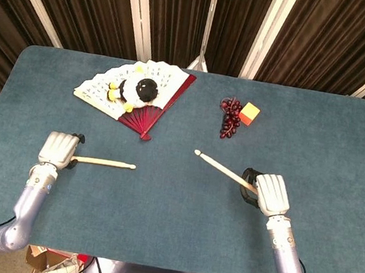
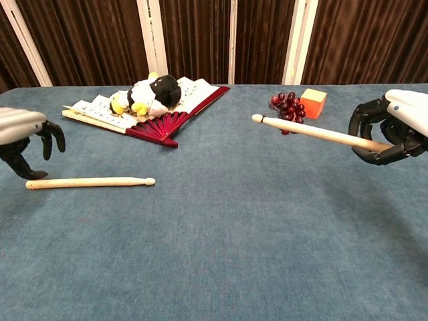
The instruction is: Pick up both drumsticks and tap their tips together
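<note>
One wooden drumstick (image 1: 104, 162) (image 2: 90, 182) lies flat on the blue table (image 1: 169, 224), its tip pointing right. My left hand (image 1: 59, 149) (image 2: 23, 142) hovers over its butt end with the fingers apart and hanging down; the stick is still on the cloth. My right hand (image 1: 270, 193) (image 2: 394, 127) grips the butt of the second drumstick (image 1: 222, 168) (image 2: 314, 132). It holds that stick off the table, with the tip pointing left toward the middle.
An open red and white fan (image 1: 163, 103) (image 2: 167, 124) lies at the back left with a black and white plush toy (image 1: 138, 90) (image 2: 150, 93) on it. A bunch of dark grapes (image 1: 229, 119) (image 2: 286, 105) and an orange cube (image 1: 249, 113) (image 2: 313, 102) sit at the back, beyond the raised stick.
</note>
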`<action>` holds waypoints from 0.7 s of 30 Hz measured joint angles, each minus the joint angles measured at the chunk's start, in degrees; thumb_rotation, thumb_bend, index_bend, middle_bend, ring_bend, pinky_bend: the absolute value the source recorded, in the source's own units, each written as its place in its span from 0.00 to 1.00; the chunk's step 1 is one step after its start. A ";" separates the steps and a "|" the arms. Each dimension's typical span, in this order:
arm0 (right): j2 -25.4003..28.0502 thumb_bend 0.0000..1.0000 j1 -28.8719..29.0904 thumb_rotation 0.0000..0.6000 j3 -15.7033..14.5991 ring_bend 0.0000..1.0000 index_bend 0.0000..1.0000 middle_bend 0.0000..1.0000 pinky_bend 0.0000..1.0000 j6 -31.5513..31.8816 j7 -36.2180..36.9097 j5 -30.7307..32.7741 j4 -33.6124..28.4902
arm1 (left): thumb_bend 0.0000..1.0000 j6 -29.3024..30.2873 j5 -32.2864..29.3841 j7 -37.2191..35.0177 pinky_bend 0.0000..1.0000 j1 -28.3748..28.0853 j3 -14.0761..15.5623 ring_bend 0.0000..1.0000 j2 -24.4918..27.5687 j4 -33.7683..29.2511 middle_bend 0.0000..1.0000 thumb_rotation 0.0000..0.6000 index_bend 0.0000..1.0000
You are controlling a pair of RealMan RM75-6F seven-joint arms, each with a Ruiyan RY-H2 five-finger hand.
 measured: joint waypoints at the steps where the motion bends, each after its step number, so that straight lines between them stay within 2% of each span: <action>1: -0.02 0.53 -0.01 1.00 0.00 0.81 0.87 0.77 0.80 0.01 0.00 0.05 0.09 | 0.42 -0.07 -0.47 0.22 0.91 -0.26 0.25 0.77 -0.55 0.67 0.41 1.00 0.36; 8: -0.20 0.53 -0.08 1.00 0.05 0.81 0.87 0.77 0.80 -0.04 0.01 0.47 0.40 | 0.43 -0.22 -1.59 0.26 0.91 -1.00 1.78 0.77 -2.58 3.29 0.42 1.00 0.37; 21: -0.36 0.53 -0.15 1.00 -0.04 0.81 0.87 0.77 0.80 -0.05 -0.23 0.72 0.91 | 0.44 -1.03 -2.21 -1.88 0.91 -2.39 2.61 0.77 -6.27 7.40 0.44 1.00 0.41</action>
